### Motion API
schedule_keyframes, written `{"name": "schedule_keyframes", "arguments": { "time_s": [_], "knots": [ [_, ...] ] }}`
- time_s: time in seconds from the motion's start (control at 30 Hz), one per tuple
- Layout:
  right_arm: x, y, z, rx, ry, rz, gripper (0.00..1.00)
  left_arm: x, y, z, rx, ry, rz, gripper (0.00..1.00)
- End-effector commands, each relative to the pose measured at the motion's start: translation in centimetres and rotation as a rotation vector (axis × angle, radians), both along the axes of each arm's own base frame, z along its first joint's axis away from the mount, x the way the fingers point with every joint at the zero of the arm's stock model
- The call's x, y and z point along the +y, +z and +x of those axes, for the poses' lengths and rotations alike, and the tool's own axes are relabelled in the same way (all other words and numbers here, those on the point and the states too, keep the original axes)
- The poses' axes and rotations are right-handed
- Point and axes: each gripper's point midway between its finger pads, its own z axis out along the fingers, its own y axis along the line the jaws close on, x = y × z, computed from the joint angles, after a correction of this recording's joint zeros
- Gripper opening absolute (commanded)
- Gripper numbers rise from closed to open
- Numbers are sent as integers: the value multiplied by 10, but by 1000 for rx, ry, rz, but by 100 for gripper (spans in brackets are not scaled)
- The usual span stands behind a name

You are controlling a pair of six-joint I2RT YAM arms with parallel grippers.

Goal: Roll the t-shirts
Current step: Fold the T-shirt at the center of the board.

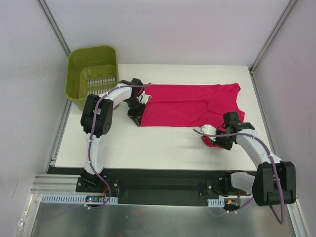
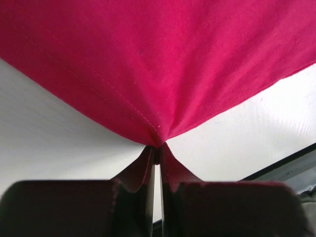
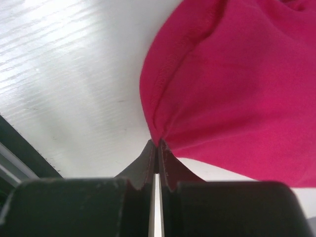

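The left claw (image 2: pixel 157 154) is clamped together on a stitched edge of the t-shirt (image 2: pixel 163 64); in its wrist view the cloth fans out from the pinch point, with white worktop (image 2: pixel 54 128) showing on either side. The right claw (image 3: pixel 157 148) is likewise closed tight on a bunched fold of the same garment (image 3: pixel 237 94), and the fabric gathers into creases where the tips meet. Seen from above, the left claw (image 1: pixel 137 111) grips the shirt's left end and the right claw (image 1: pixel 213 140) holds a small piece drawn out from the near right corner toward the near edge of the worktop (image 1: pixel 163 148). There is one t-shirt (image 1: pixel 190 104), magenta-red and plain, lying mostly flat on the far half of the worktop. Its long axis runs left to right across the worktop, the straight edge to the left and the irregular, sleeved end to the right. One green basket (image 1: pixel 94 74) stands at the far left corner, just beyond the left arm and apart from the shirt. Two arms are in view, one at each end of the garment
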Motion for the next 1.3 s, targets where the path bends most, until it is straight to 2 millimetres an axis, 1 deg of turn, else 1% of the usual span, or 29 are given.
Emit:
{"name": "schedule_keyframes", "arguments": {
  "time_s": [0.0, 0.07, 0.13, 0.17, 0.2, 0.27, 0.43, 0.6, 0.67, 0.73, 0.77, 0.83, 1.0, 1.1, 1.13, 1.2, 1.23, 1.27],
  "knots": [
    [-13, 31, 24, -74, -89, -22, 1, -1, 12, -15, 31, -24, -14, 0],
    [-21, 40, 24, -82, -102, -44, 1, 1, 20, -10, 7, -16, -21, 0],
    [-29, 53, 29, -127, -114, -64, 1, 2, 27, -5, -19, -19, -25, 0],
    [-30, 57, 28, -126, -115, -66, 1, 4, 32, -3, -34, -19, -26, 0],
    [-32, 66, 31, -146, -119, -63, 1, 4, 35, -3, -42, -23, -30, 0],
    [-35, 73, 30, -154, -127, -71, 1, 3, 43, -1, -67, -29, -43, 0],
    [-45, 90, 42, -208, -162, -103, 1, -3, 62, 4, -111, -38, -87, 0],
    [-54, 105, 62, -273, -225, -133, 1, -5, 69, 12, -140, -43, -93, 0],
    [-66, 115, 70, -313, -282, -168, 1, -6, 72, 15, -151, -44, -95, 0],
    [-71, 122, 74, -334, -322, -175, 1, -6, 74, 17, -158, -46, -97, 0],
    [-72, 128, 79, -358, -337, -173, 1, -7, 75, 18, -160, -45, -99, 0],
    [-74, 133, 84, -371, -365, -174, 1, -8, 78, 18, -163, -45, -107, 0],
    [-80, 150, 108, -447, -406, -176, 1, -10, 82, 26, -183, -35, -111, 0],
    [-82, 152, 124, -450, -407, -184, 1, -9, 86, 35, -202, -28, -110, 0],
    [-82, 156, 135, -453, -405, -186, 1, -9, 89, 41, -222, -24, -107, 0],
    [-83, 163, 148, -471, -397, -190, 1, -8, 88, 47, -230, -18, -98, 0],
    [-84, 173, 158, -498, -399, -190, 1, -7, 91, 53, -248, -15, -99, 0],
    [-85, 170, 167, -489, -398, -196, 1, -5, 90, 55, -248, -11, -93, 0]
  ]
}}
